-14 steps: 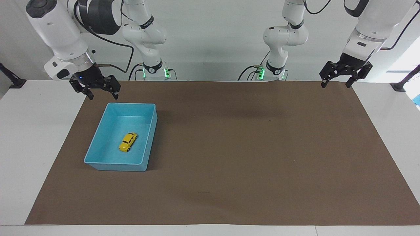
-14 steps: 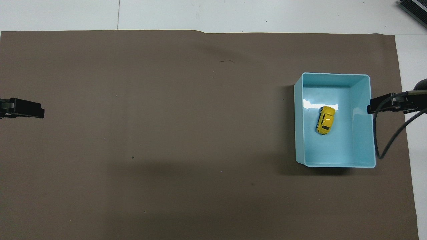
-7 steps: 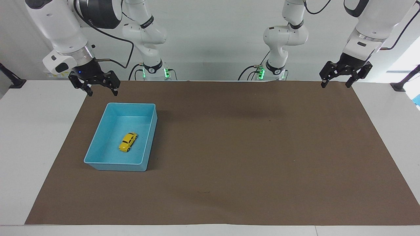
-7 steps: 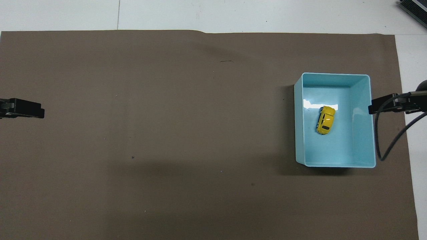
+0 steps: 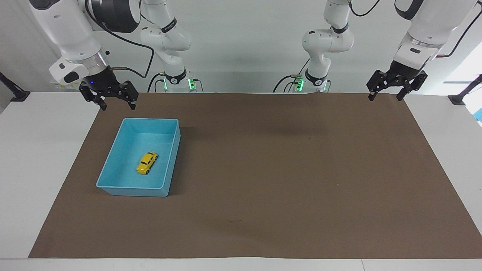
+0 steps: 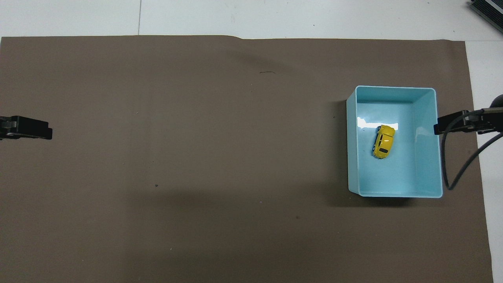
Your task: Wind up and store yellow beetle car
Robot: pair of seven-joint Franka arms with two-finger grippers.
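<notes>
**Yellow beetle car stored in the tray, both arms drawn clear**

A small bright yellow, rounded toy beetle car (image 5: 147, 163) is seen lying on its wheels on the floor of a shallow light-blue rectangular plastic tray (image 5: 113, 158), at the middle left of the facing view and the middle right of the overhead view. The tray rests on a brown paper mat (image 5: 282, 169) that covers most of the white table (image 5: 41, 150).

The right gripper (image 5: 116, 104) is held in the air at the upper left of the facing view, above the mat's edge just past the tray's upper rim; its fingers are spread and nothing is held between them. The left gripper (image 5: 386, 96) is parked at the upper right, over the mat's corner, likewise spread and empty; that arm waits.

The storing step is judged to be done, since the car is already inside the tray and is touched by neither gripper. Whether the car was wound cannot be told. No further handling appears to be called for beyond the arms being kept clear of the tray.
</notes>
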